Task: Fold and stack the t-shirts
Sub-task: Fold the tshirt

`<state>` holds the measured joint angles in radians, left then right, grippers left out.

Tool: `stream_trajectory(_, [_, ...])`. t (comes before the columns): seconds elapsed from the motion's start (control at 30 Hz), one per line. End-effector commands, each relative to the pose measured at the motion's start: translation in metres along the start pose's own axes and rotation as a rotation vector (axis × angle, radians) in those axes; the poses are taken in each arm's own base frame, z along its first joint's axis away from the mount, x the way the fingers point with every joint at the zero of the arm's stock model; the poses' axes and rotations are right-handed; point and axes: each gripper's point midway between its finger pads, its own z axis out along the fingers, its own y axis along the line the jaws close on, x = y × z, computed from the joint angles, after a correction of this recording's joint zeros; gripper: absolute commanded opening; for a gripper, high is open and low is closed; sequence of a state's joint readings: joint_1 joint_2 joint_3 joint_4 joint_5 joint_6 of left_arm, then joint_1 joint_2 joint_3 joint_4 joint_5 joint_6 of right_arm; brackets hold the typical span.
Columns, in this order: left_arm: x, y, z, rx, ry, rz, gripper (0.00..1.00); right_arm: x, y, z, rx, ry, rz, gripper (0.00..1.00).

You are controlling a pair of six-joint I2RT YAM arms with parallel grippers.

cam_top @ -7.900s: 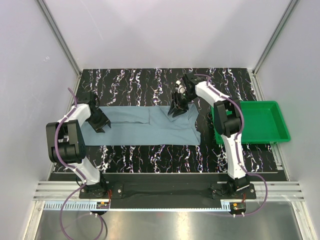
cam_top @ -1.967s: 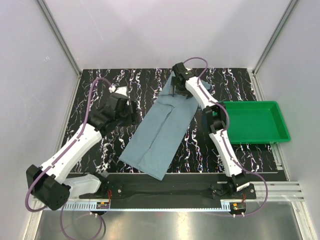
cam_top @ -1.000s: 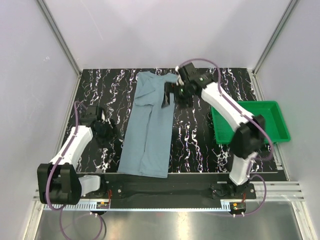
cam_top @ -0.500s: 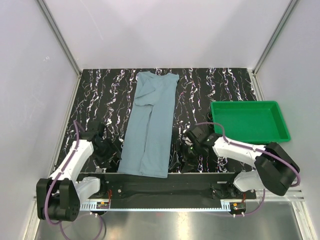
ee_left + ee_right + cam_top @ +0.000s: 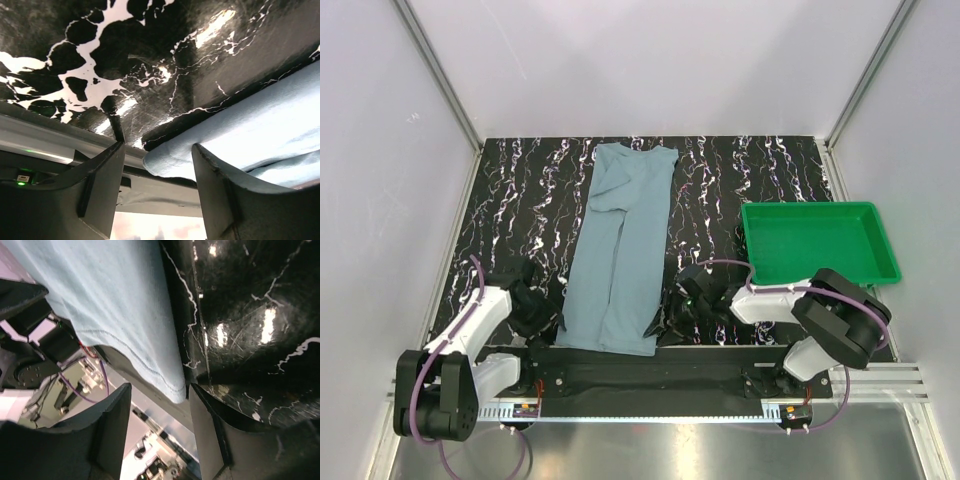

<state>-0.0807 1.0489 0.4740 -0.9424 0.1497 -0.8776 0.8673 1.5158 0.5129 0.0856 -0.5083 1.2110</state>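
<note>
Hem corners lined up, grasp not yet made.
The t-shirt [image 5: 620, 250], worked at its collar end by the right end effector [image 5: 680, 312] only a second ago, is now left flat and lengthwise down the middle of the overhead view on the worktop [image 5: 520, 190], with the collar at the top and the hem at the bottom edge by the arm bases. Both arms have been brought down to the lower part of the frame. The left end effector [image 5: 535, 310] is set at the hem's lower-left corner and the right one at its lower-right corner. In each wrist view the fingers are held partly apart with a cloth corner in the gap, and nothing is seen pinched yet. A lengthwise fold appears to be being prepared, and the green tray [image 5: 817, 240] at the right is not being used.
</note>
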Motion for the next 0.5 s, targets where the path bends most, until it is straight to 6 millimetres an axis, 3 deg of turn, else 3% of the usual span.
stream_trajectory(0.0, [-0.003,-0.006,-0.001,0.019,-0.018,-0.021,0.60,-0.004,0.012,0.007,-0.032,-0.068,0.039,0.57])
stream_trajectory(0.2, [0.001,-0.006,0.000,0.011,-0.008,-0.006,0.56,0.005,0.003,0.013,0.010,-0.081,0.066,0.56])
stream_trajectory(0.33, [0.003,-0.007,0.001,0.011,-0.003,-0.003,0.45,0.007,0.001,0.013,0.023,-0.086,0.075,0.56])
stream_trajectory(0.47, [0.005,-0.005,0.003,0.000,0.007,0.001,0.44,0.010,-0.008,0.011,0.039,-0.092,0.089,0.56])
